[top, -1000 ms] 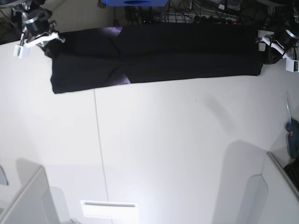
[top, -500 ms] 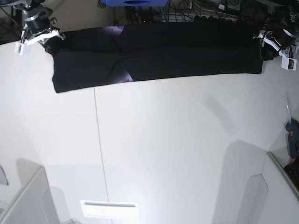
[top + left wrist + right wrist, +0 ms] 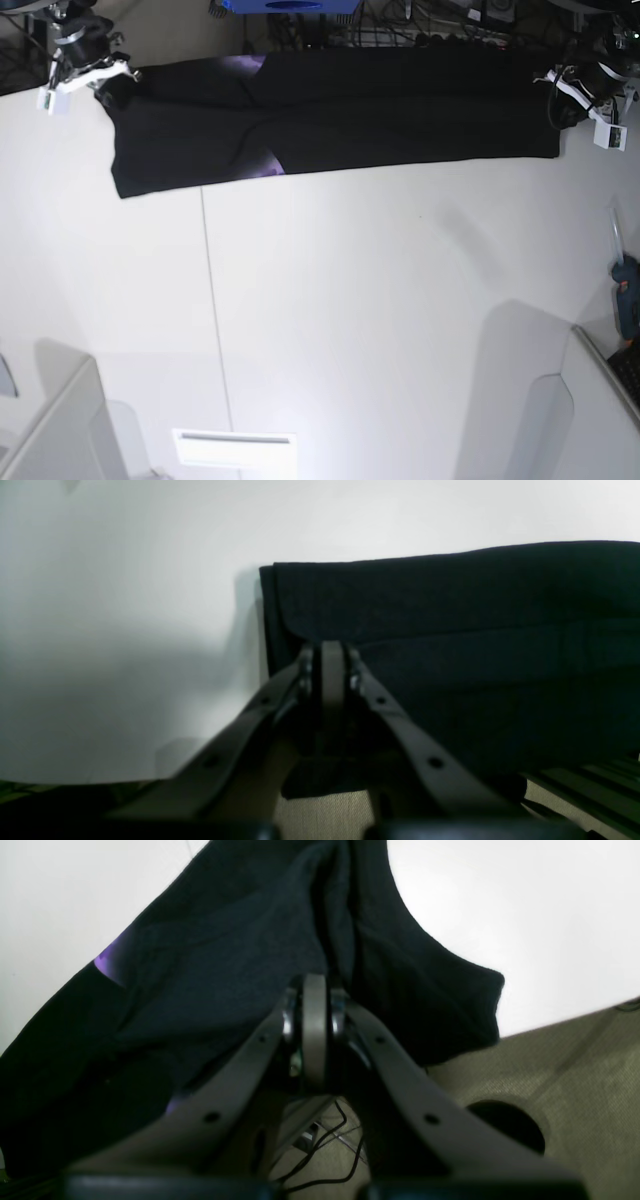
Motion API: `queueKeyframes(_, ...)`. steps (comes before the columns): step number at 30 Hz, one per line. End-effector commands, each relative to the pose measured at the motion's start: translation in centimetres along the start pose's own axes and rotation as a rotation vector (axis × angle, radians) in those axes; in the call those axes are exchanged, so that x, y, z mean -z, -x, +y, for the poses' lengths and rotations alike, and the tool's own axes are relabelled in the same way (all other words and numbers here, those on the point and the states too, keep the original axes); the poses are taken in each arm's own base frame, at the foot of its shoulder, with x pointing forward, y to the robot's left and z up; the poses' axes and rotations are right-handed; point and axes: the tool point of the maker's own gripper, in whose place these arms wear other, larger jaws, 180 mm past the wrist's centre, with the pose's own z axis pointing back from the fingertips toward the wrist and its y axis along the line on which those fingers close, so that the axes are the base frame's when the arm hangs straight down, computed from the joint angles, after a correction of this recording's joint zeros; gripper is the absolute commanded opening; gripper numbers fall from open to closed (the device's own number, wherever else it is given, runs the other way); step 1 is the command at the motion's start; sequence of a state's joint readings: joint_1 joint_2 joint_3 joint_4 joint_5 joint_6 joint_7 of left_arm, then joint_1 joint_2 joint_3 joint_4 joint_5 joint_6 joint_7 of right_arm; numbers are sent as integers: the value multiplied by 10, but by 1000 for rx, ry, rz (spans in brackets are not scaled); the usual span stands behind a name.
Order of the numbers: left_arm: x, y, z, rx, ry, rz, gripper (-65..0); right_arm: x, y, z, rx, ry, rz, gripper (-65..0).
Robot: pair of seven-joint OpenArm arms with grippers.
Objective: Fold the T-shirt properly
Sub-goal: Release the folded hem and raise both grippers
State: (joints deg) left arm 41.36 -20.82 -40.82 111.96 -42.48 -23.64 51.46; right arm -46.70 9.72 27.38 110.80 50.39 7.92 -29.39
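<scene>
Stretching along the far edge of the white surface (image 3: 330, 330), the T-shirt (image 3: 330, 125) lies as a long black band, cables behind it. Both arms have drawn slightly farther back since earlier. Wrist views show the left tool (image 3: 327, 655) and right tool (image 3: 315, 990) each pinching an end of the cloth.

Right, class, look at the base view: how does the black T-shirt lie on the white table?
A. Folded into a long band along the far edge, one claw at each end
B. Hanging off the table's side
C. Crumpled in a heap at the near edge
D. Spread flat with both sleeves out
A: the T-shirt lies as a long narrow band along the table's far edge, with the left claw and right claw at its ends.
</scene>
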Motion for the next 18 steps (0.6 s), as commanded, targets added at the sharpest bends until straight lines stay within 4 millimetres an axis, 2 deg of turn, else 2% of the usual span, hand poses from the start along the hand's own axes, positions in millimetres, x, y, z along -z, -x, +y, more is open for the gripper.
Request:
queueKeyframes(1,-4,-9,4,14,-6,-27,-650,-3,-3,-1,-6,0,-15,-650)
queueKeyframes(3,-4,-9,4,14,-6,-27,-650,-2,-1,-5,0,8,-8,-650)
queueKeyframes(6,-4,-9,5,12,-11,-28,-650,-2,1,-7,4,12,-3,-504)
queueKeyframes(7,-4,-9,5,12,-11,-28,-622,-2,1,-7,4,12,-3,-470)
queueKeyframes(8,-4,-9,5,12,-11,-28,-543,-2,1,-7,4,12,-3,-443)
queueKeyframes(10,-4,-9,5,13,-11,-28,-405,-3,-1,-9,5,19,-8,-435)
queueKeyframes(12,-4,-10,5,16,-11,-29,-304,-3,-2,-10,6,21,-14,-435)
queueKeyframes(15,-9,-14,12,4,-31,-47,-232,-4,-6,-7,8,13,-37,-435)
queueKeyframes(18,-19,-16,25,-28,-78,-72,-235,-3,-21,26,-82,-124,-87,-435)
